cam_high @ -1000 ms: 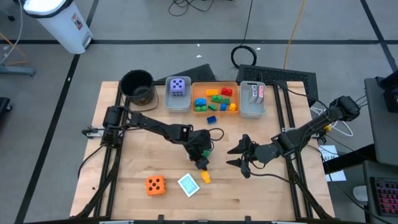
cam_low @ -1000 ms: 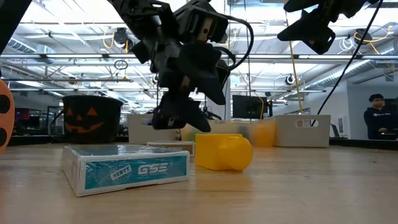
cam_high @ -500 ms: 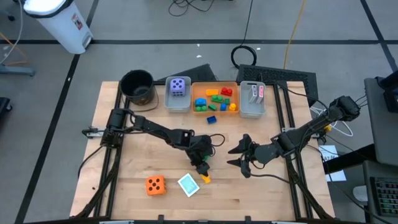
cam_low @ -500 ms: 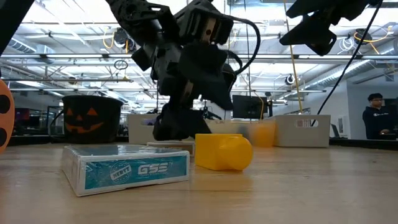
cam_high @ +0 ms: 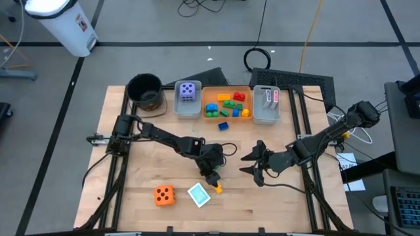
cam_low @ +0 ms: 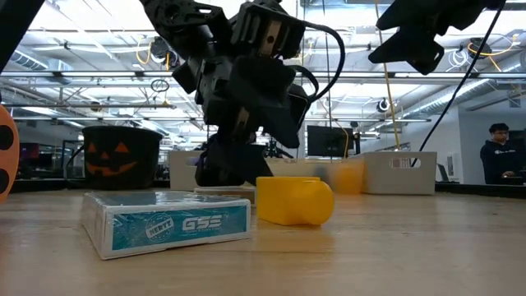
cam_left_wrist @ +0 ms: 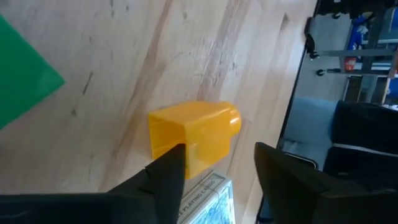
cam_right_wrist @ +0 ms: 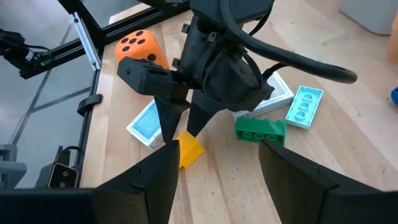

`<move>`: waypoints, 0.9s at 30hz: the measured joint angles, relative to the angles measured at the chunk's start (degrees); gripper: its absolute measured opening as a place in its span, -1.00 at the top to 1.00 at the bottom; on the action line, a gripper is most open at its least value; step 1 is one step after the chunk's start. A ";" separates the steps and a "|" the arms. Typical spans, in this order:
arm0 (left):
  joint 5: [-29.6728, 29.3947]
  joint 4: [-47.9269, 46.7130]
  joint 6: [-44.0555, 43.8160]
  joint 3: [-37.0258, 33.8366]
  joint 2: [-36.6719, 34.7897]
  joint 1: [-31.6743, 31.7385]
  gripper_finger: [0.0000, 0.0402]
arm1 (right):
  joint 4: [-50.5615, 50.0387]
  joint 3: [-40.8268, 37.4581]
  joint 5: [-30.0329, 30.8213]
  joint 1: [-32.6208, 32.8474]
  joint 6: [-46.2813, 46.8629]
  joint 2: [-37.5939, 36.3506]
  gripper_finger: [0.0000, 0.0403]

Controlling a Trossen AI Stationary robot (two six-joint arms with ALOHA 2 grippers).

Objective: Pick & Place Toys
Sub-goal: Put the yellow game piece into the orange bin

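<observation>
From the right wrist you get a green brick (cam_right_wrist: 260,130) and pale blue brick (cam_right_wrist: 305,106) tucked behind the left arm; overhead hides them. The left gripper (cam_high: 211,179) is spread open over the yellow brick (cam_high: 217,187), not gripping, near the table's front centre, long axis roughly toward 10 o'clock overhead. The right gripper (cam_high: 253,164) hangs open at 2 o'clock of it.

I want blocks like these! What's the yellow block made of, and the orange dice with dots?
The yellow block looks like hard, smooth plastic: glossy faces, crisp moulded edges and a round stud. The orange dice looks softer and matte, maybe foam or rubbery plastic, with rounded corners and no shine, though that's only a guess.
</observation>
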 joint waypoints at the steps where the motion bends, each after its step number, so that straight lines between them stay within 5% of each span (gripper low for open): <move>1: -0.07 0.06 0.02 0.00 0.00 0.00 0.12 | -0.02 -0.02 0.00 0.00 0.00 0.00 -0.04; 13: -2.02 0.30 0.58 0.00 0.00 0.00 0.66 | 0.00 -0.01 -0.02 0.00 0.02 0.00 -0.04; 27: -2.58 0.27 2.51 0.00 0.00 0.00 0.85 | 0.00 -0.01 -0.15 0.00 0.07 0.00 -0.04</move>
